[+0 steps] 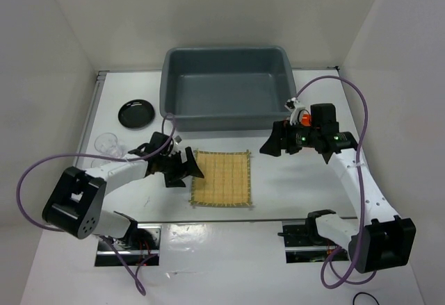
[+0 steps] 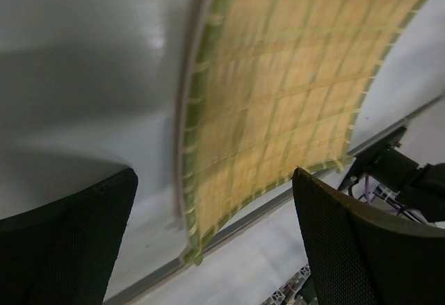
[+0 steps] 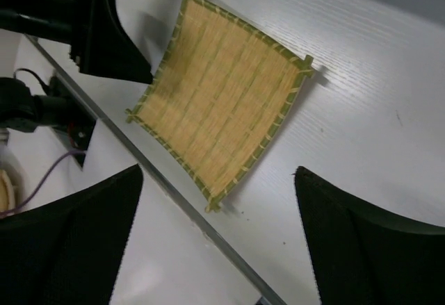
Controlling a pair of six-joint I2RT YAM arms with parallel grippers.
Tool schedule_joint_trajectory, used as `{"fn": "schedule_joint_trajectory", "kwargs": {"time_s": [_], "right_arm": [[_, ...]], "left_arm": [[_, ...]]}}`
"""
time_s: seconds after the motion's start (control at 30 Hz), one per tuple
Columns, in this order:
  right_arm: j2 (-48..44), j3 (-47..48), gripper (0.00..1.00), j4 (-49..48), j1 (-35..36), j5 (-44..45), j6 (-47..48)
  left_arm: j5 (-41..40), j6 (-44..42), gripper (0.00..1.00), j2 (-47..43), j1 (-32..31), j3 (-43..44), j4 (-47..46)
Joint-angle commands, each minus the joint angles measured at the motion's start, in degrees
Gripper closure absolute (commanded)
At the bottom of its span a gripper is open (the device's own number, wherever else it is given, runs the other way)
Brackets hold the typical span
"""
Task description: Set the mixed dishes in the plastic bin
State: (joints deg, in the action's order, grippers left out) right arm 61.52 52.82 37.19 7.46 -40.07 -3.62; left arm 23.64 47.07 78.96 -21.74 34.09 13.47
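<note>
White bench point(image 1: 299, 194), mat point(image 1: 221, 178) lying flat at 6 o'clock from the bin point(image 1: 222, 119). Left pincer point(image 1: 189, 167) and right pincer point(image 1: 277, 144) gape empty; I reckon that thin edge just slides away.

**Bright, even light; one blurred wrist view**

The overhead light is bright and diffuse, casting soft shadows and leaving glare along the near edge of the table point(image 1: 222, 242). The left wrist view smears and bows the bamboo mat point(image 2: 278, 96).
</note>
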Motion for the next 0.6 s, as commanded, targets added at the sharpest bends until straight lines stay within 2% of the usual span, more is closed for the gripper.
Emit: {"fn": "schedule_joint_trajectory", "kwargs": {"time_s": [0.0, 0.03, 0.07, 0.1, 0.13, 0.17, 0.33, 0.43, 0.47, 0.57], "right_arm": [[-1.5, -0.3, 0.1, -4.8, -0.3, -3.0, -3.3], [-0.6, -1.0, 0.39, -5.6, -0.3, -4.6, -3.3], [-0.1, -1.0, 0.61, -5.6, 0.3, -4.6, -2.8], [0.4, -1.6, 0.75, -6.2, 0.3, -5.1, -2.8], [0.4, -1.6, 0.96, -6.3, 0.3, -4.4, -2.8], [0.4, -2.1, 1.0, -6.3, 1.1, -3.3, -3.5], [3.3, -4.2, 1.0, -8.9, 1.6, -1.1, -6.1], [4.9, -4.7, 1.0, -9.6, 1.6, 0.7, -6.8], [5.7, -4.7, 1.0, -9.6, 1.6, 1.6, -6.8], [6.9, -5.4, 1.0, -10.1, 1.6, 5.4, -6.8]], "left_arm": [[-0.1, -0.7, 0.0, 5.6, -1.1, -2.2, -7.7], [0.5, -0.7, 0.0, 6.3, -1.1, -2.8, -8.5], [0.5, -0.7, 0.0, 6.9, -1.1, -2.8, -9.2], [0.5, -1.2, 0.0, 8.2, -1.1, -2.8, -10.3], [1.1, -1.2, 0.0, 8.9, -1.1, -2.8, -10.9], [1.8, -1.8, 0.0, 9.7, -1.1, -2.8, -11.6], [5.6, -2.3, 0.0, 17.6, -1.1, -2.7, -17.3], [9.2, -2.9, 0.1, 22.3, -1.1, -2.2, -21.3], [9.9, -2.9, 0.18, 24.1, -1.1, -2.2, -23.4], [11.4, -2.3, 0.29, 27.2, -2.4, -2.2, -26.2]]}}
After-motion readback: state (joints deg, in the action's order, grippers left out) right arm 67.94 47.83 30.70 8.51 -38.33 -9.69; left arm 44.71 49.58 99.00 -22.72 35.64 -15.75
